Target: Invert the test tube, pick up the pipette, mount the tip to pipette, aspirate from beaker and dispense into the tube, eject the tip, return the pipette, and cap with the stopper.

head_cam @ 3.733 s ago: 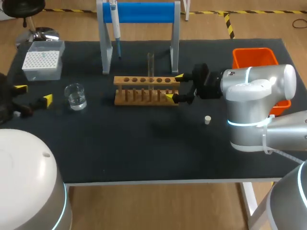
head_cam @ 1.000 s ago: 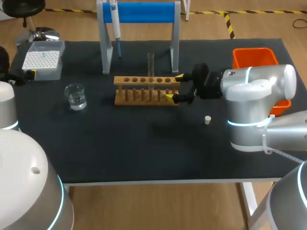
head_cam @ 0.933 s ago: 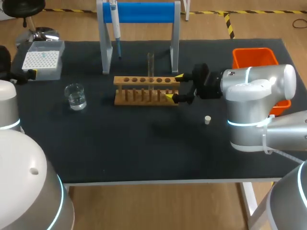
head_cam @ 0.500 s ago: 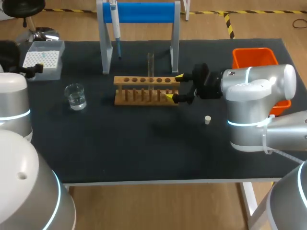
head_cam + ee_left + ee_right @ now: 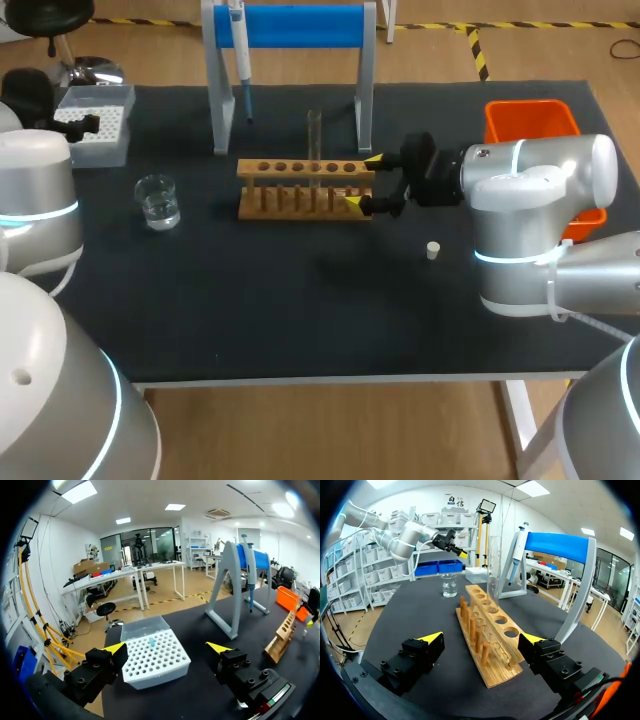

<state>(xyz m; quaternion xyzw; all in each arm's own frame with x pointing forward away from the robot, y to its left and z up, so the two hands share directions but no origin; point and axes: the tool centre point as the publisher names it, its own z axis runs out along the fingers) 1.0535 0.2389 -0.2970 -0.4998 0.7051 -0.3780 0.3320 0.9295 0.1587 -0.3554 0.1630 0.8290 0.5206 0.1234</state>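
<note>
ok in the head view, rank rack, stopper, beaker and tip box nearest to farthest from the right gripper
1. Rack, its end between the fingers of the right gripper.
2. Stopper, just to its right.
3. Beaker, left of the rack.
4. Tip box, far left corner.

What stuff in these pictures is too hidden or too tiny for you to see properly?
- Pipette, head view: its top is cut off by the picture's edge.
- Orange bin, head view: the right arm covers its near part.
- Stopper, head view: too small to tell its shape; neither wrist view shows it.
- Test tube, head view: too thin and clear to tell whether anything is inside.
</note>
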